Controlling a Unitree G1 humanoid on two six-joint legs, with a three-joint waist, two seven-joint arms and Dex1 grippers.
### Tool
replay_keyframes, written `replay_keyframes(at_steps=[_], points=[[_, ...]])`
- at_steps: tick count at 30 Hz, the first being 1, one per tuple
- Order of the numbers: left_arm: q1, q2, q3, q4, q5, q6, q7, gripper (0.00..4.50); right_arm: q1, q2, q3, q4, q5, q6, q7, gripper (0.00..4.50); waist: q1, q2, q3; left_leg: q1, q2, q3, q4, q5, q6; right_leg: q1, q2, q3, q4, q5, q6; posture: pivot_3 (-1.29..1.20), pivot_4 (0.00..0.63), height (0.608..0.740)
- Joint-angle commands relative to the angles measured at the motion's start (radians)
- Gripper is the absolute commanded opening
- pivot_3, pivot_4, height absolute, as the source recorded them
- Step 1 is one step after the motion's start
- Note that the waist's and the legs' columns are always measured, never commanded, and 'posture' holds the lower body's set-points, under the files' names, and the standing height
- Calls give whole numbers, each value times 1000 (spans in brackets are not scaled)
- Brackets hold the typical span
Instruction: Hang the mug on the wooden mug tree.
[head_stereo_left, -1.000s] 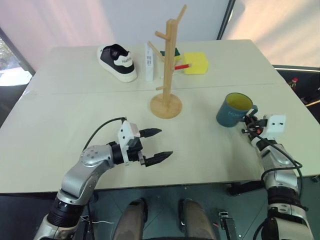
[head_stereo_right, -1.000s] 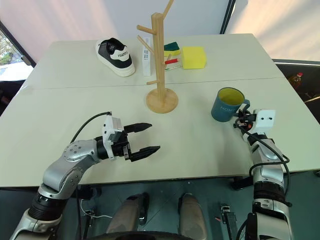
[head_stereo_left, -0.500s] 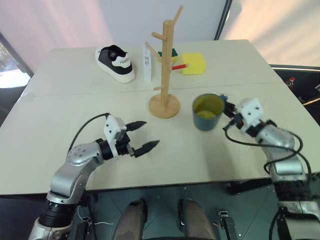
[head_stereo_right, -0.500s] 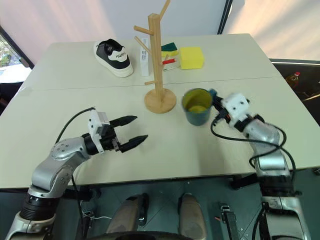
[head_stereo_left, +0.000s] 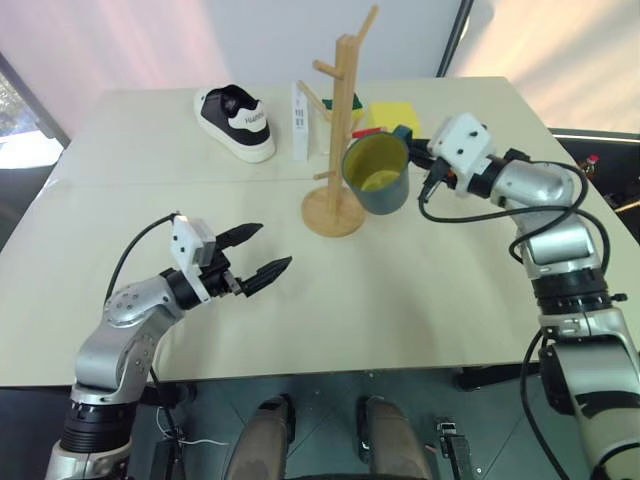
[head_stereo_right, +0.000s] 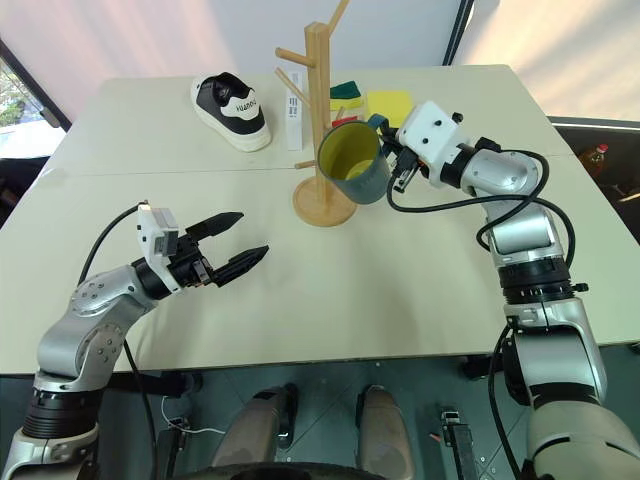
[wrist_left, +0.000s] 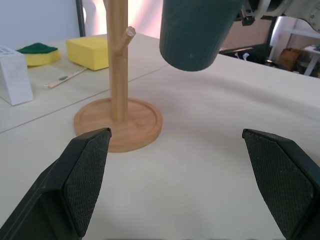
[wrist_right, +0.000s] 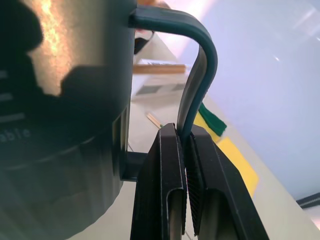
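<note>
The slate-blue mug (head_stereo_left: 377, 175) with a yellow inside hangs in the air, tilted with its mouth toward me, just right of the wooden mug tree (head_stereo_left: 342, 110). My right gripper (head_stereo_left: 420, 158) is shut on the mug's loop handle (wrist_right: 198, 70), which the right wrist view shows pinched between its fingertips. The tree stands upright on its round base (head_stereo_left: 333, 213) at mid-table, pegs bare. My left gripper (head_stereo_left: 268, 248) hovers open and empty over the table, left of the base and nearer to me. In the left wrist view, the mug's (wrist_left: 197, 30) underside floats above and beside the post.
Behind the tree lie a black-and-white shoe (head_stereo_left: 235, 120), a white upright box (head_stereo_left: 298, 122), a yellow sponge (head_stereo_left: 392, 113), a green-topped sponge (head_stereo_right: 346, 92) and a thin red-tipped stick (head_stereo_left: 365, 131). A seam in the table (head_stereo_left: 150, 185) runs across it.
My right arm lifted the mug off the table at the right and carried it up and left to the tree, tipping it. My open left gripper drifted left.
</note>
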Motion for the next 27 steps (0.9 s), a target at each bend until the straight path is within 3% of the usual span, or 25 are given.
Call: replay_keyframes(at_steps=[1,27], points=[[4,-3,17,-47,-13,-23,11,4500,-66,8,-1,33,-5,-51,23,56,-3,0,0,0,0,0,0,0,0,0,0,0,0,0,0,0,150,740],[-45,-12,90,-47,-87,-38,43,4500,-286,109,76,339,-95,-160,93,56,-4,0,0,0,0,0,0,0,0,-1,1,0,2,2,3,0,150,740]])
